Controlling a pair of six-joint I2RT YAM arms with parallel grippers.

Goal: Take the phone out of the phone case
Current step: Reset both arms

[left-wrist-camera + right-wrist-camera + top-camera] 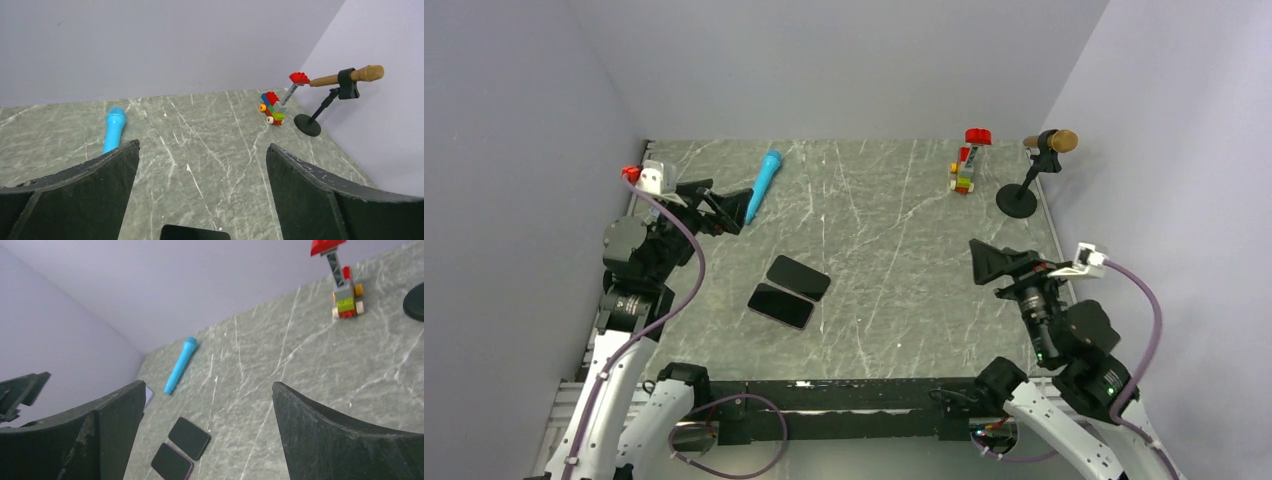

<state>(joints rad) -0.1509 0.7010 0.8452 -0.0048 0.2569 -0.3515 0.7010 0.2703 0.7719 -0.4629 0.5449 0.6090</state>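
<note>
Two black slabs lie side by side mid-table: a far one and a near one with a thin purplish rim. A pale blue-grey rounded corner that fits the phone case shows in the right wrist view by the blue microphone's near end, mostly hidden behind my finger. I cannot find it in the top view. My left gripper is open and empty, raised at the table's left. My right gripper is open and empty at the right. The edge of one slab shows below the left gripper.
A blue toy microphone lies at the back left. A coloured brick model with a red top and a brown microphone on a black stand stand at the back right. Walls enclose three sides.
</note>
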